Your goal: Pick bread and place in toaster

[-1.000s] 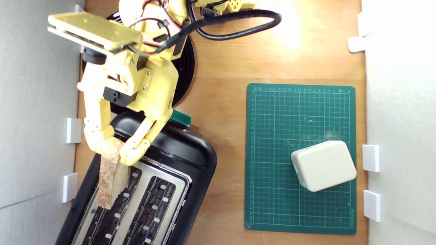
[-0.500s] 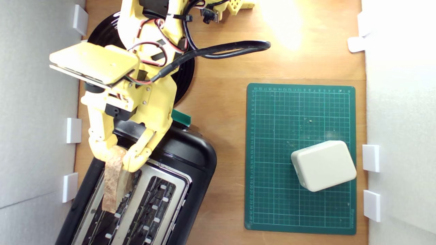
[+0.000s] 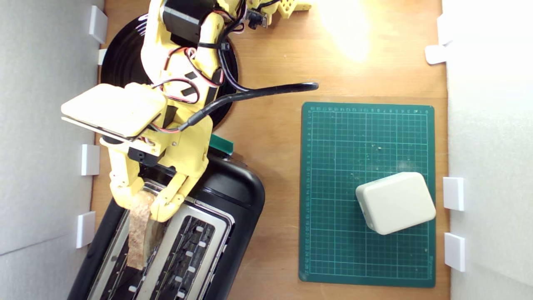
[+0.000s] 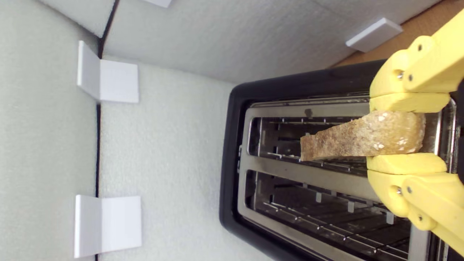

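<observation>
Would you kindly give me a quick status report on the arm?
Tool shut on bread. Bread poised over toaster slot nearest the exterior view's left. Slot clear.

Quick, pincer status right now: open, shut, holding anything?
Pincer: shut on the bread, held over a toaster slot.

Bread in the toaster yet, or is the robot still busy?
Picked up: the pincer is shut on the bread. In hand: the slice hangs over the toaster slot nearer the exterior view's left. Left: lower it in and let go.
</observation>
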Controlling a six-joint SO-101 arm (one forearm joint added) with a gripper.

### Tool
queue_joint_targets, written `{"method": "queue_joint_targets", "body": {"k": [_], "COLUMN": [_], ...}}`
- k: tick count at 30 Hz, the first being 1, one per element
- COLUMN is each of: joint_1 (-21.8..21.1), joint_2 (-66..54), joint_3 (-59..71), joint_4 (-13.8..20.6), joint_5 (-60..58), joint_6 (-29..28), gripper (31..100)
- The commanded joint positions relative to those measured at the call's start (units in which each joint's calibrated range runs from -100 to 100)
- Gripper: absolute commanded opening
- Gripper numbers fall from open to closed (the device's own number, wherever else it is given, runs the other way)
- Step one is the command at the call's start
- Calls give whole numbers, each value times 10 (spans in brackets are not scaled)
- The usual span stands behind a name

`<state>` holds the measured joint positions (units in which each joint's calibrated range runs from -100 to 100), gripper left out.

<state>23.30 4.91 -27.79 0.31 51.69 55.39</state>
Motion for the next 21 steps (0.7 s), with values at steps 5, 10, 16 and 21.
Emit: {"method": "queue_joint_targets", "body": {"k": [5, 10, 16, 21], "joint_1": [9, 9, 7, 6], "joint_2": [23, 44, 57, 57], "joint_3": [-32, -31, -31, -30], "joint_4": [25, 25, 25, 25], "joint_5": [3, 3, 3, 4], "joint_6": [0, -1, -1, -1], "gripper": [591, 594, 595, 638]}}
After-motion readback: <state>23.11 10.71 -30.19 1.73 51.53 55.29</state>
